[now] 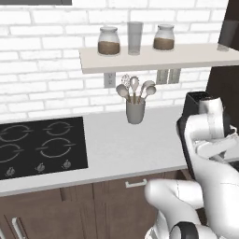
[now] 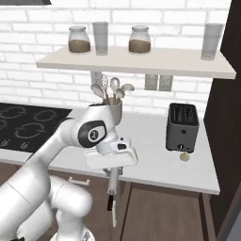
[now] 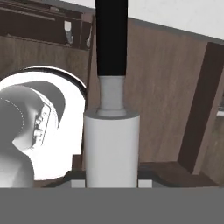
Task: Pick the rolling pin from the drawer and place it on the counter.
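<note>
**Right base view: rolling pin held below the counter's front edge**

Right base view: the gripper (image 2: 112, 176) clamps the rolling pin (image 2: 112, 188), which hangs upright just before the counter (image 2: 155, 164) front edge, left of the toaster (image 2: 182, 127).

Hand view: the rolling pin (image 3: 112, 148) stands gripped between the fingers, dark handle pointing away.

Left base view: the utensil holder (image 1: 135, 111) stands near the counter (image 1: 116, 149) back edge.

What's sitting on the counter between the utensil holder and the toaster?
Nothing: in the right base view the counter is bare between the utensil holder and the toaster. A small round tan object lies just in front of the toaster.
</note>
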Controlling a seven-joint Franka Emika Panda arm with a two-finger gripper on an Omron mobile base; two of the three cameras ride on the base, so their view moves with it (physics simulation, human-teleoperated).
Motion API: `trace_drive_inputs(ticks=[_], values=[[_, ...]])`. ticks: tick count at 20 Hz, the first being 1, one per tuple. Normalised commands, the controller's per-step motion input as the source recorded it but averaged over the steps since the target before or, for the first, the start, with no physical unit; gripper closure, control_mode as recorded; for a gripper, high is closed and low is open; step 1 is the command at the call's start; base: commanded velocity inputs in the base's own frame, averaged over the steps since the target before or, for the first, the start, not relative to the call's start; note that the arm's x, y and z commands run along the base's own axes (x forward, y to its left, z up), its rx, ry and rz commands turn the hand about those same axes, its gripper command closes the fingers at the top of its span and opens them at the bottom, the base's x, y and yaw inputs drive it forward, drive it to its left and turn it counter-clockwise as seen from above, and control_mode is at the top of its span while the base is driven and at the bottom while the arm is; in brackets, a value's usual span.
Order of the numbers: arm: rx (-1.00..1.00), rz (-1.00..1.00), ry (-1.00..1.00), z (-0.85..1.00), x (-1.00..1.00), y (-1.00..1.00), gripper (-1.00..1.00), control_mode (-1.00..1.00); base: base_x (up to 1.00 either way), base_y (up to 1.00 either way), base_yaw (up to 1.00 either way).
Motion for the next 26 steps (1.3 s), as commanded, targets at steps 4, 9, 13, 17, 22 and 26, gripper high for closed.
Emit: trace_drive_inputs(ticks=[4,9,13,17,22,26], values=[[0.06,0.12,0.00,0.08,1.00,0.81,1.00,-1.00,0.00,0.00,0.00],[0.04,0.14,0.00,0.00,1.00,0.81,1.00,-1.00,0.00,0.00,0.00],[0.01,0.15,0.01,-0.19,0.86,0.58,1.00,-1.00,0.00,0.00,0.00],[0.00,0.14,0.00,-0.52,0.65,0.41,1.00,-1.00,0.00,0.00,0.00],[0.02,0.04,0.00,-0.49,0.64,0.26,1.00,-1.00,0.00,0.00,0.00],[0.04,0.00,0.00,-0.33,0.61,0.16,1.00,-1.00,0.00,0.00,0.00]])
